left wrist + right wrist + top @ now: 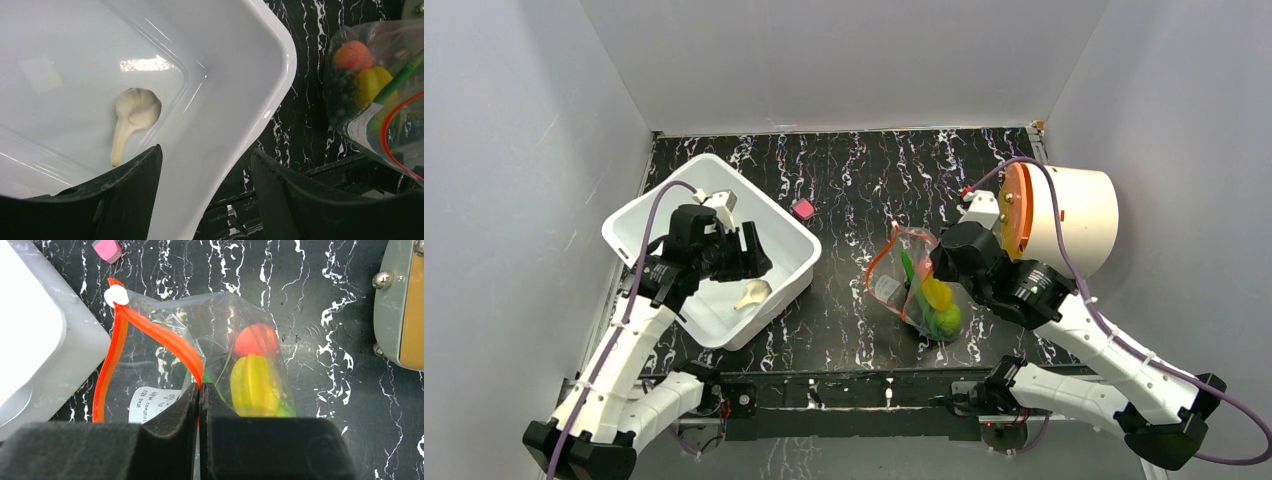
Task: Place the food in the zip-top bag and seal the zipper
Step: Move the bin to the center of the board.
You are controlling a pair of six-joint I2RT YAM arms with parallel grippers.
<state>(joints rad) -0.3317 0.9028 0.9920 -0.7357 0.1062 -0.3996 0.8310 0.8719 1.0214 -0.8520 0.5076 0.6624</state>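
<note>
The clear zip-top bag (892,288) lies at mid-table with its mouth open. My right gripper (931,266) is shut on its orange-red zipper (160,335) and holds that side of the mouth up; the white tip (116,295) is at the far end. Inside are an orange ball (256,340), a yellow piece (252,385), a green ball (944,320) and a long green pod (908,268). The beige garlic (135,112) lies in the white bin (280,65). My left gripper (205,155) is open and empty above the bin's near-right rim. No mushroom shows.
A small pink block (803,209) lies behind the bin's (774,208) right corner. A white cylinder with an orange face (1064,215) stands at the right, close behind my right arm. Grey walls close in three sides.
</note>
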